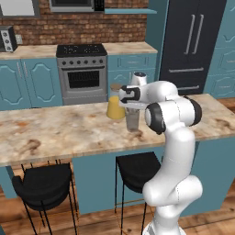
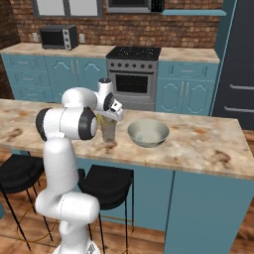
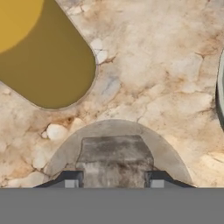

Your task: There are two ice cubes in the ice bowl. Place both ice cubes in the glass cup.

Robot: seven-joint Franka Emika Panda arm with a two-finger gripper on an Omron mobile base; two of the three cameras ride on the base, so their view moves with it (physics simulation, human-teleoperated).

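The glass cup [image 1: 132,121] [image 2: 108,133], a small grey translucent tumbler, stands on the marble counter next to the yellow jar. My gripper [image 1: 131,109] [image 2: 110,120] [image 3: 113,181] hangs straight over its mouth. In the hand view the cup's round rim [image 3: 114,127] lies just below the fingertips [image 3: 70,179], and a grey ice cube [image 3: 114,157] sits between them, with the gripper shut on it. The ice bowl [image 2: 148,133], wide and pale, rests on the counter to the right of the cup; its rim [image 3: 221,87] shows at the right edge. What lies in the bowl is too faint to tell.
A yellow jar [image 1: 115,108] [image 3: 39,57] stands close behind the cup on its left. Two black stools [image 1: 43,183] [image 1: 137,170] sit under the counter's front edge. A stove [image 1: 82,73] and blue cabinets line the far wall.
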